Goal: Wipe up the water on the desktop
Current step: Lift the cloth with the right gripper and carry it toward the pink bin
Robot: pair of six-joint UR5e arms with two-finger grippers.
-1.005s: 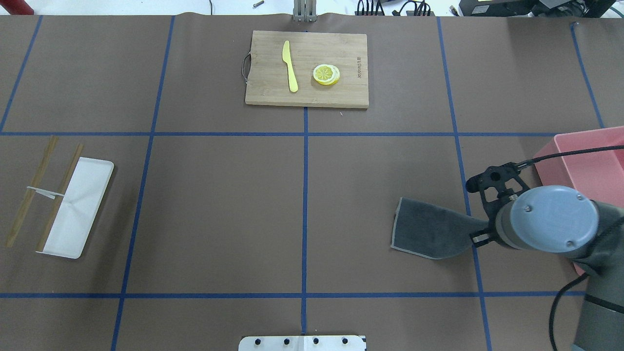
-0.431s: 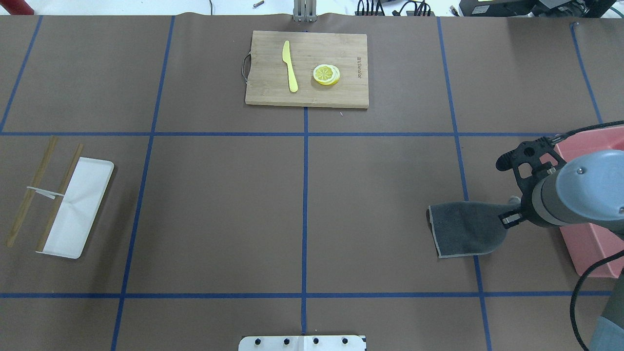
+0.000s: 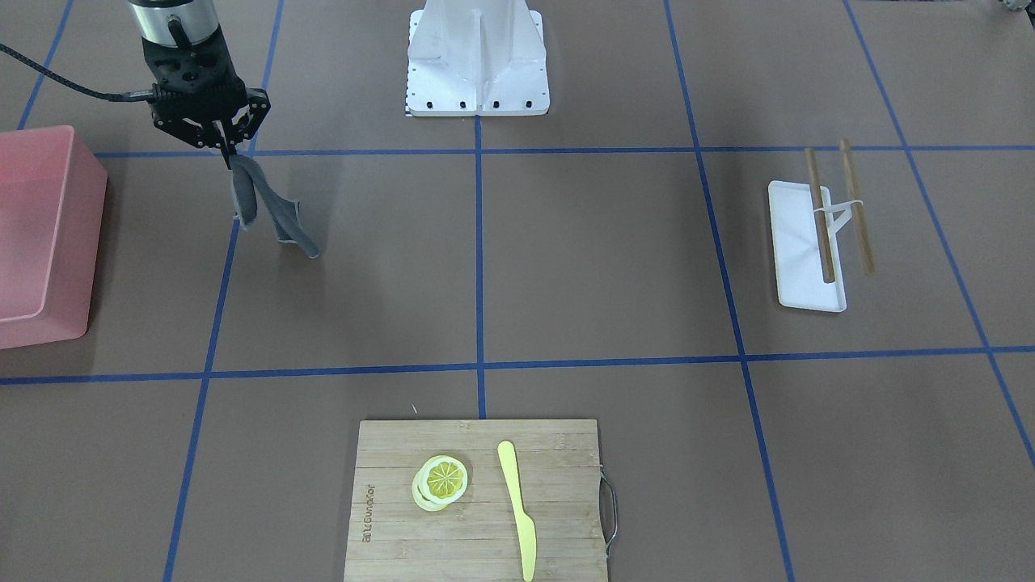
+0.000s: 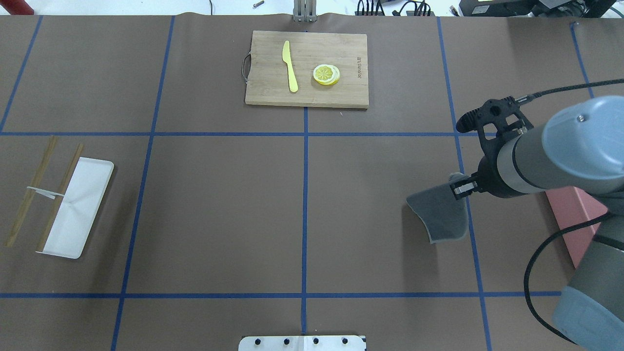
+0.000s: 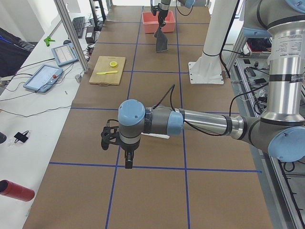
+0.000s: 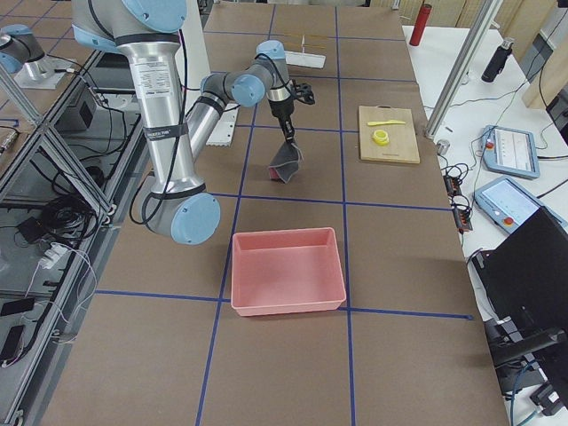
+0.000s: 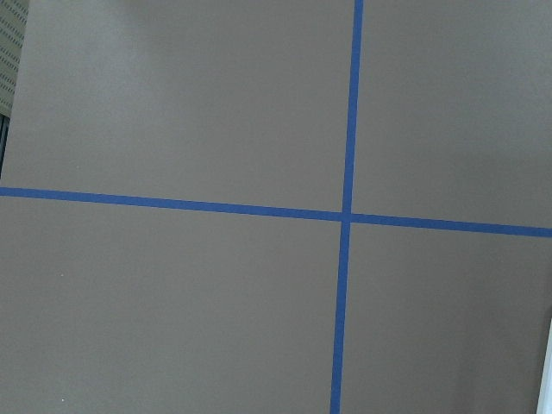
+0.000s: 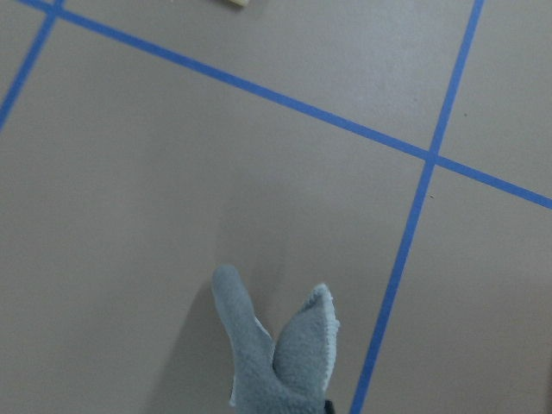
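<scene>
Right end effector clamped on a grey cloth, cloth dangling over the brown, blue-taped table near a pink bin, left end effector over the opposite end, empty, how far open impossible to tell.

Bright, even light falls from above, and the matte brown table looks flat and uniform in every view. Shadows are soft and short: a faint dark patch lies just beside the hanging grey cloth, and another runs along one edge of the white tray. The tray itself is close to washed out. The fixed views are sharp. In the right wrist view the cloth, near the lens, looks soft.
</scene>
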